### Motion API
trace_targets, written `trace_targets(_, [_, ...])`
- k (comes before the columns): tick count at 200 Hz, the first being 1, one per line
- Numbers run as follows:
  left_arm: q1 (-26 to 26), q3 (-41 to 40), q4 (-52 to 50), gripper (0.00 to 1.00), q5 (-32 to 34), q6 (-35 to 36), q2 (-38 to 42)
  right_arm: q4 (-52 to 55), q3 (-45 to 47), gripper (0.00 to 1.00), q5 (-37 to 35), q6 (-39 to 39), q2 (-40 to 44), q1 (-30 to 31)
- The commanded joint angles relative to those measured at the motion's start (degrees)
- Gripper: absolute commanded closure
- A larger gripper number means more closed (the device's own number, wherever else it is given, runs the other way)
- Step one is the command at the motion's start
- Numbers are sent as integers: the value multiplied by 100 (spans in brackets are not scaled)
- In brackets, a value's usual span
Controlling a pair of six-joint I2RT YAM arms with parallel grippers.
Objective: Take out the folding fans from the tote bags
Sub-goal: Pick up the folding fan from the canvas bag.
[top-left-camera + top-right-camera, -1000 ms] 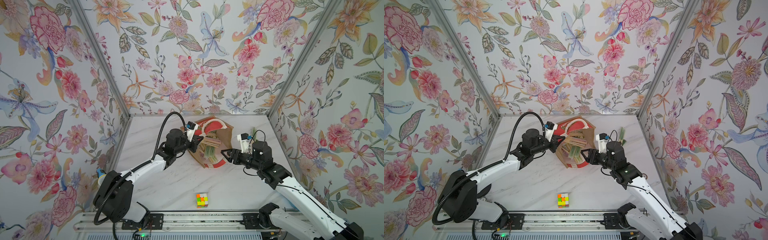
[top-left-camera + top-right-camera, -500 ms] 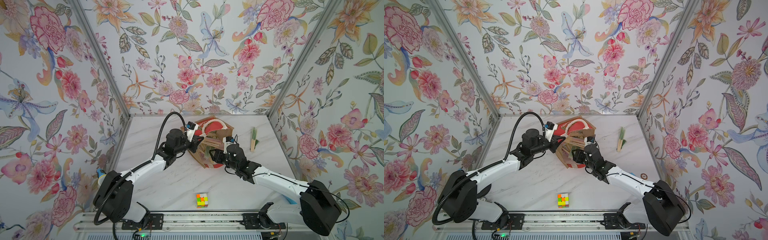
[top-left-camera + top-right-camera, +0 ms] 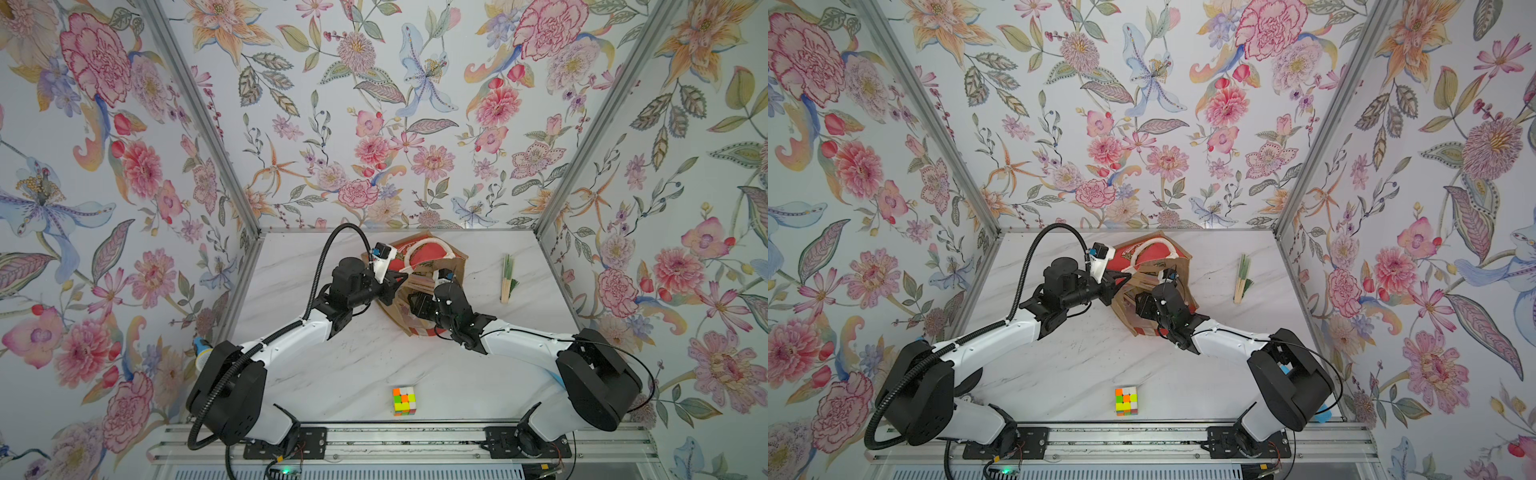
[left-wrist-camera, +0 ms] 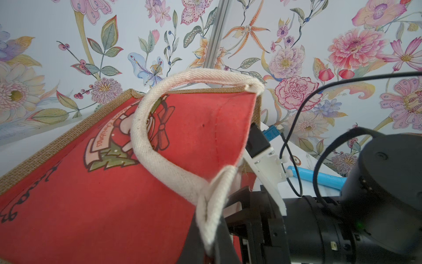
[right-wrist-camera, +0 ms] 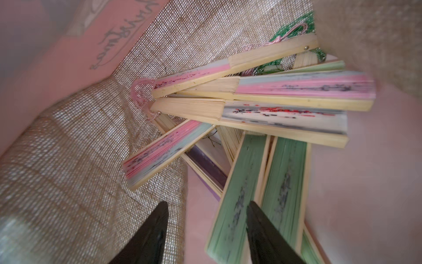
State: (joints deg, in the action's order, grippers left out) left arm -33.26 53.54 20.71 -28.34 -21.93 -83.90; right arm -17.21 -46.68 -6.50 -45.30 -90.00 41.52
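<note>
Folding fans (image 5: 251, 107) lie in a loose crossed heap deep inside the tote bag (image 3: 428, 253), which rests tipped over near the middle of the frame in both top views, its mouth toward the right arm (image 3: 519, 340). The left jaws are clenched on the bag's white handle (image 4: 159, 160), and this holds the mouth lifted. The right jaws are inside the bag, spread apart with nothing between them, one tip just over a green fan (image 5: 237, 205) at the near end of the heap. I think the step in hand is to grasp this green fan. It is better to go a little deeper, set one tip on each side of the bamboo, close firmly, and pull straight along the fan, so the pink fans lying across do not follow. The jute wall (image 5: 68, 160) beside the other tip could get caught instead. One fan (image 3: 508, 277) with a green tassel already lies on the desk (image 3: 332, 374), right of the bag. A coloured cube (image 3: 404, 401) sits at lower centre, well apart, and a light-blue tube (image 4: 319, 177) shows past the right arm, not in the way.
</note>
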Motion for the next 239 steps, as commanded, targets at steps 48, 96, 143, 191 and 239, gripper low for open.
trace_targets(48, [55,10,203,100,-242,-127,75,674,-736,41,-449,12,-757,191])
trace_targets(96, [56,-2,205,100,-234,-126,58,952,-728,40,-648,117,-701,213])
trace_targets(143, [56,-11,231,100,-251,-133,49,955,-514,39,-580,247,-205,141])
trace_targets(191, [56,-19,273,100,-269,-158,36,1162,-736,39,72,208,-503,-24])
trace_targets(239, [56,-53,236,100,-247,-128,91,1103,-862,39,394,27,-921,-38])
